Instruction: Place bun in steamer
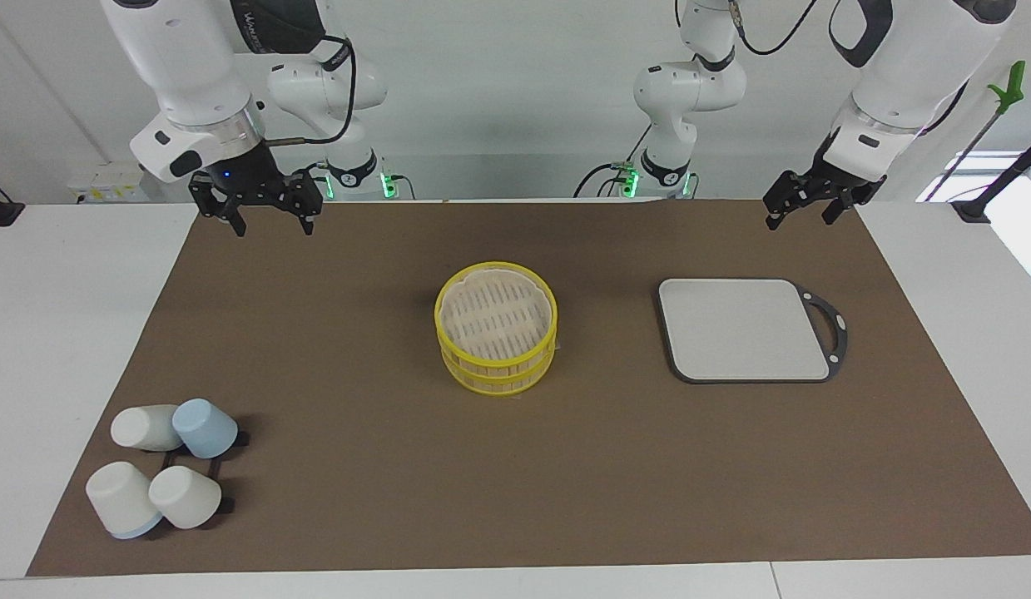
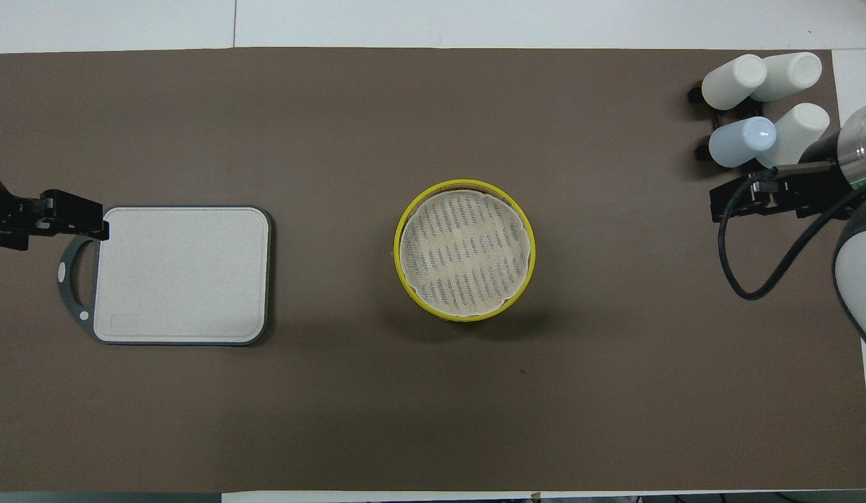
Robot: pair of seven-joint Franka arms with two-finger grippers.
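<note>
The steamer (image 1: 496,326) stands in the middle of the brown mat, two yellow-rimmed tiers stacked, with a pale liner over its slatted floor; it also shows in the overhead view (image 2: 465,250). Nothing lies in it. The bun is not in view anywhere on the table. My right gripper (image 1: 271,226) hangs open and empty in the air over the mat's edge by the robots, at the right arm's end. My left gripper (image 1: 800,218) hangs open and empty over the mat's edge by the robots, at the left arm's end. Both arms wait.
A grey square board (image 1: 741,328) with a dark rim and handle lies toward the left arm's end, beside the steamer. Several white and blue cups (image 1: 167,470) lie on a black rack at the right arm's end, farther from the robots.
</note>
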